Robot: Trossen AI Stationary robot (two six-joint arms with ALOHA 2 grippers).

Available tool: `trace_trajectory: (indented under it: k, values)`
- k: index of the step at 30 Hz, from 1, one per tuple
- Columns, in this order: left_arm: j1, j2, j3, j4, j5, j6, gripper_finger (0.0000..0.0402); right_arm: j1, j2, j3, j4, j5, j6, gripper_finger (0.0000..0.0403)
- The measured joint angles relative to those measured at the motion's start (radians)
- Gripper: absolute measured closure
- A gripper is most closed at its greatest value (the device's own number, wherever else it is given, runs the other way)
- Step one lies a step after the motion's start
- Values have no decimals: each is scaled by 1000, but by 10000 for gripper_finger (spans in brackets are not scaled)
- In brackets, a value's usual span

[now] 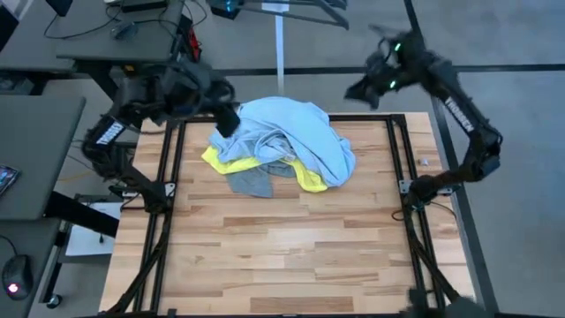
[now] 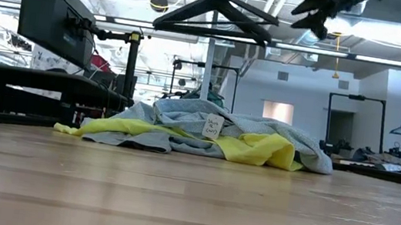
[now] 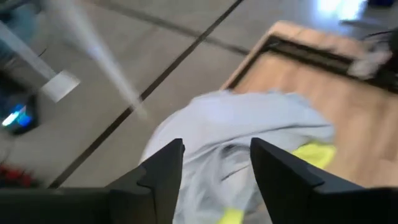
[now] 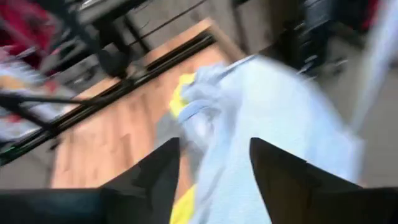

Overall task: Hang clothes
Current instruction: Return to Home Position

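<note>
Clothes heaped at 12 o'clock on table [image 1: 282, 256], near far edge: light-blue shirt [image 1: 296, 132] on top, yellow T-shirt [image 1: 309, 175] and grey T-shirt [image 1: 252, 181] showing at its 6-7 o'clock. Left gripper [image 1: 229, 119] above heap's 10 o'clock edge, fingers apart, empty. Right gripper [image 1: 357, 88] at 2 o'clock, beyond far edge, fingers apart, empty. Open wood from heap to 6 o'clock edge.

Foreground: right gripper [image 4: 214, 171], dark fingers [image 4: 158, 171] a little under half open. Through the gap and filling mid-frame: pale light-blue shirt [image 4: 280, 112], heaped and heavily blurred. Tucked against it, touching: neon-yellow T-shirt [image 4: 182, 90]. Just beside that, a dull patch, possibly the grey T-shirt [image 4: 163, 130]. Under the whole heap, wooden table [image 4: 106, 143], edged farther back by a black rail [image 4: 155, 65].
</note>
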Motion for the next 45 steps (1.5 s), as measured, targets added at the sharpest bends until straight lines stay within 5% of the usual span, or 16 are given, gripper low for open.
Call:
trace_trajectory:
  k: [6,11,15,23,29,38,45]
  values:
    - [-72,-81,-271,248,96,-22,284,201,-175,-510,564,7,335,379]
    - [-84,-154,-466,442,281,-40,303,409,-246,-767,947,134,558,390]
    - [-84,-204,-554,494,337,-59,306,584,-306,-884,990,276,621,392]
    - [-73,-215,-566,445,206,-51,306,755,-322,-964,920,298,739,393]
    - [-80,-208,-566,345,261,88,306,838,-379,-1098,1260,567,686,393]
    - [-31,-241,-565,340,397,149,306,969,-612,-1456,1664,705,727,393]
    - [8,-242,-565,337,433,162,306,1022,-773,-1501,1520,796,693,393]
